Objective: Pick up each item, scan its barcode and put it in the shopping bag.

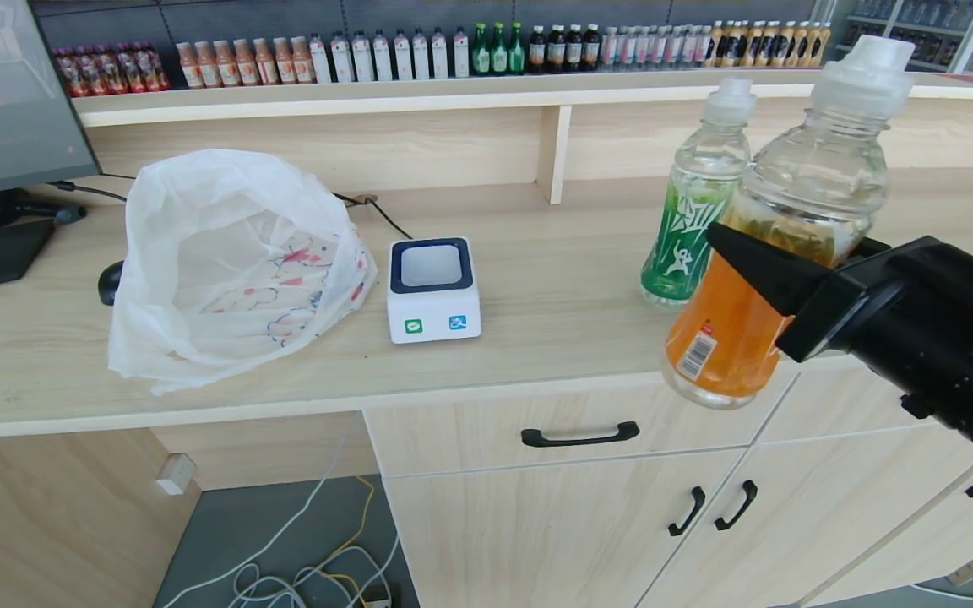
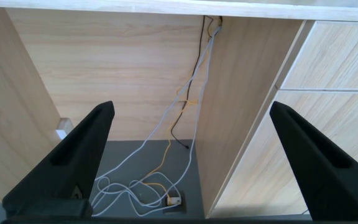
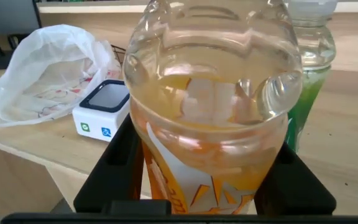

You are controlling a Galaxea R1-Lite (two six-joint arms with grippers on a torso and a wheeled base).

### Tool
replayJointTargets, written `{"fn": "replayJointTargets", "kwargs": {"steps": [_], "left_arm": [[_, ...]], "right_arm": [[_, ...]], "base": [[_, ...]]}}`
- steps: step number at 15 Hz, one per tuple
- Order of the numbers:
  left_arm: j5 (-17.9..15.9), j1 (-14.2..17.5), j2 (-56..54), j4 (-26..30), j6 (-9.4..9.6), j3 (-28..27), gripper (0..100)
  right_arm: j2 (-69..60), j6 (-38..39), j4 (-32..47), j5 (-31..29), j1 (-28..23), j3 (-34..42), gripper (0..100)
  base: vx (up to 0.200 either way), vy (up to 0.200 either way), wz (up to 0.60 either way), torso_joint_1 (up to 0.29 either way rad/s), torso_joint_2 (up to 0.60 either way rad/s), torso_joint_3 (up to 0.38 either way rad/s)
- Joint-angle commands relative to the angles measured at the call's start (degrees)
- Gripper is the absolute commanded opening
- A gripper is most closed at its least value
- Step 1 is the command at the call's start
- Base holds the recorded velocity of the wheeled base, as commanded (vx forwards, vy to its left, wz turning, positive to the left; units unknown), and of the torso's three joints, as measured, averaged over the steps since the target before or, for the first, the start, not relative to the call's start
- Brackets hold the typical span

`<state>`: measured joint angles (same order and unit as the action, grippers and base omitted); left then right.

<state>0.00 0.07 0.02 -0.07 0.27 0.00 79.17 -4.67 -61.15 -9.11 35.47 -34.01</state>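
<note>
The right gripper [image 1: 778,270] is clamping the orange drink bottle [image 1: 727,338] around its middle, one black finger [image 1: 748,253] crossing the front of it and the other pressing from the far side. The right arm is coming in from the robot's right, level with the counter top. The bottle is leaning, its white cap pointing up and away and its base hanging out over the front edge of the counter [image 1: 537,355]. The barcode [image 1: 696,355] is showing low on the side facing the head camera. Just behind it, the green-labelled bottle [image 1: 689,228] is standing upright on the counter. Well off to the left, the white scanner [image 1: 433,289] is sitting with its window facing up. Just beside the scanner, the white shopping bag [image 1: 225,262] is lying with its mouth gaping toward the front. The left gripper [image 2: 191,109] is hanging below counter height, its fingers spread wide and holding nothing. It is facing into the open recess under the counter, where loose cables [image 2: 160,155] are trailing down to the floor.
</note>
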Motion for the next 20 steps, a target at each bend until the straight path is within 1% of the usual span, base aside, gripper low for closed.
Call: {"fn": "replayJointTargets", "kwargs": {"steps": [1, 2, 4, 6, 8, 13, 20], "left_arm": [[0.1, 0.0, 0.0, 0.0, 0.00, 0.0, 100], [0.0, 0.0, 0.0, 0.0, 0.00, 0.0, 100], [0.1, 0.0, 0.0, 0.0, 0.00, 0.0, 100], [0.1, 0.0, 0.0, 0.0, 0.00, 0.0, 100], [0.0, 0.0, 0.0, 0.0, 0.00, 0.0, 100], [0.0, 0.0, 0.0, 0.0, -0.18, 0.0, 100], [0.1, 0.0, 0.0, 0.0, -0.27, 0.0, 100]], "right_arm": [[1.3, -0.7, -1.7, -2.1, -0.1, 0.0, 0], [2.4, -1.5, -3.5, -3.3, -0.1, -0.5, 0], [3.5, -3.4, -6.5, -3.5, -0.1, -0.2, 0], [3.6, -4.6, -6.6, -3.9, -0.1, 0.1, 0], [3.6, -4.3, -6.6, -4.5, 1.4, -0.1, 0], [3.5, -4.3, -6.5, -4.5, 2.6, 1.7, 0], [3.7, -4.8, -6.5, -4.5, 2.8, 1.1, 0]], "base": [[0.000, 0.000, 0.00, 0.000, 0.00, 0.000], [0.000, 0.000, 0.00, 0.000, 0.00, 0.000], [0.000, 0.000, 0.00, 0.000, 0.00, 0.000], [0.000, 0.000, 0.00, 0.000, 0.00, 0.000], [0.000, 0.200, 0.00, 0.000, 0.01, 0.005], [0.000, 0.200, 0.00, 0.004, 0.00, 0.004], [0.000, 0.200, 0.00, 0.002, 0.00, 0.005]]}}
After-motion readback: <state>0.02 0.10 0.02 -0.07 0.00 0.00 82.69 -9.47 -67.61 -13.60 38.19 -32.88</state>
